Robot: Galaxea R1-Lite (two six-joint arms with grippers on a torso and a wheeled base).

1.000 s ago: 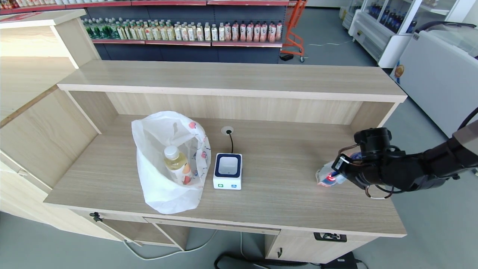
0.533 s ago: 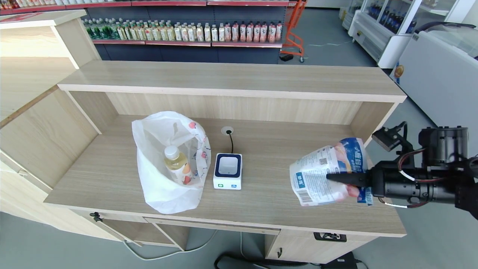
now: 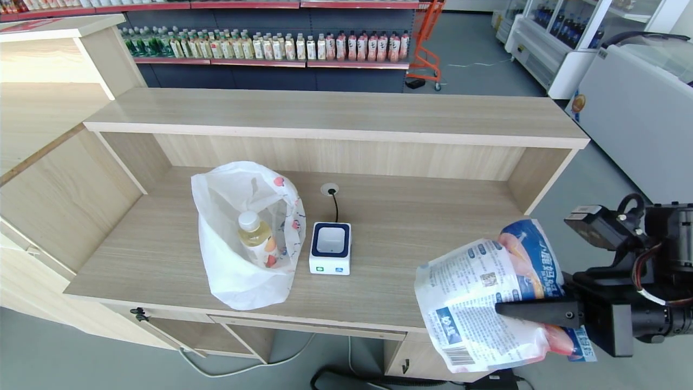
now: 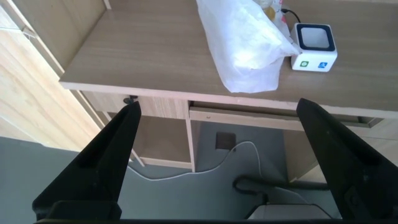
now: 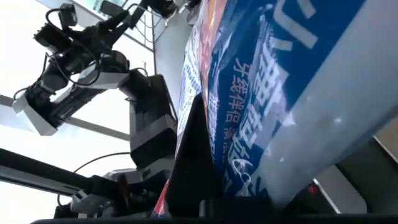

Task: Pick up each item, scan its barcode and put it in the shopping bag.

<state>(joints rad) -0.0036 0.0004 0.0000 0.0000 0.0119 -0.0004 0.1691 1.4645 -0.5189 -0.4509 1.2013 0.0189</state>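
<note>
My right gripper (image 3: 506, 311) is shut on a white and blue dental floss packet (image 3: 476, 298), held in the air off the counter's front right corner. The packet's printed back and barcode face up. Up close, the right wrist view has the packet (image 5: 280, 93) pressed against a dark finger (image 5: 196, 155). The white shopping bag (image 3: 238, 238) stands open at the counter's left with a drink bottle (image 3: 255, 235) inside. Just right of it sits the white barcode scanner (image 3: 330, 247). My left gripper (image 4: 219, 109) hangs open out past the counter's front edge, facing the shopping bag (image 4: 245, 43) and scanner (image 4: 315, 45).
The wooden counter (image 3: 400, 238) has a raised back shelf (image 3: 335, 116) and side walls. A black cable runs from the scanner to a grommet (image 3: 329, 189). Store shelves with bottles (image 3: 270, 46) stand behind, and freezers (image 3: 633, 103) at the right.
The right gripper has lifted the packet off the counter's right side, turned it flat side up, and carried it toward the front right corner. Bag, bottle and scanner have not moved.
</note>
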